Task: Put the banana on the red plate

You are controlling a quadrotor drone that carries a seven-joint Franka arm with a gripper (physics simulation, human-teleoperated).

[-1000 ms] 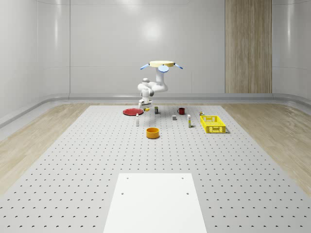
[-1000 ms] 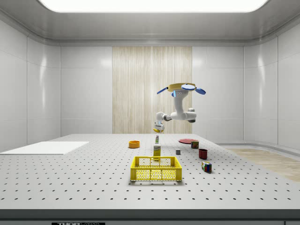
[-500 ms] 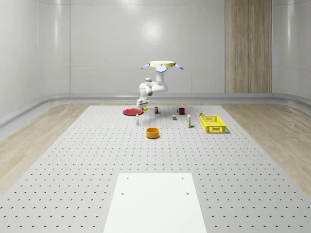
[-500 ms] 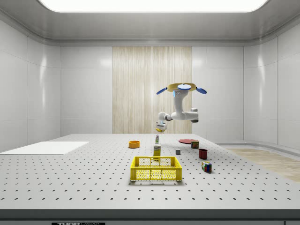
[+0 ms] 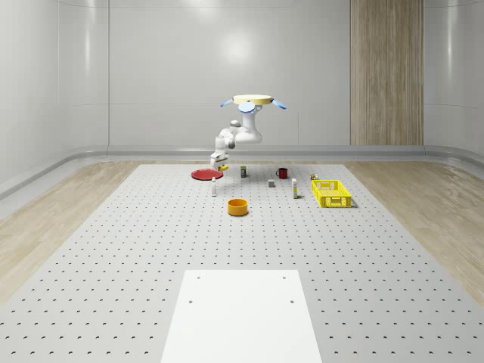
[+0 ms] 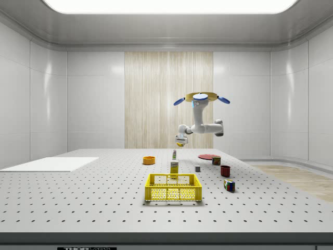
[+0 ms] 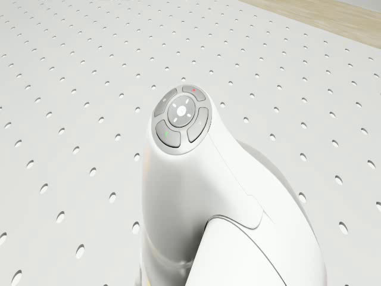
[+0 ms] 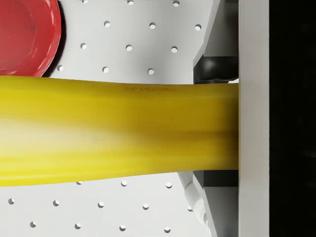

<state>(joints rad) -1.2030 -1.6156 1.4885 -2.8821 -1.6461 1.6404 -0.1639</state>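
Banana (image 8: 113, 131) sits clamped in my pincer (image 5: 218, 161), which has swung toward the red plate (image 5: 204, 175) over the last second while the drone (image 5: 253, 100) hovers above the table (image 5: 113, 249), so release looks close.

Whole-scene cam sat far back, looking down the perforated grey table (image 5: 113, 249). Side cam sat low at its edge. Both caught the hovering yellow-topped quadrotor drone (image 5: 252, 100).

I'm counting one banana (image 8: 113, 131), one red plate (image 5: 205, 174), one orange bowl (image 5: 238, 206), one yellow crate (image 5: 331, 193), one dark red mug (image 5: 282, 172) and two small white bottles (image 5: 214, 188), all sitting under one drone (image 5: 253, 100).
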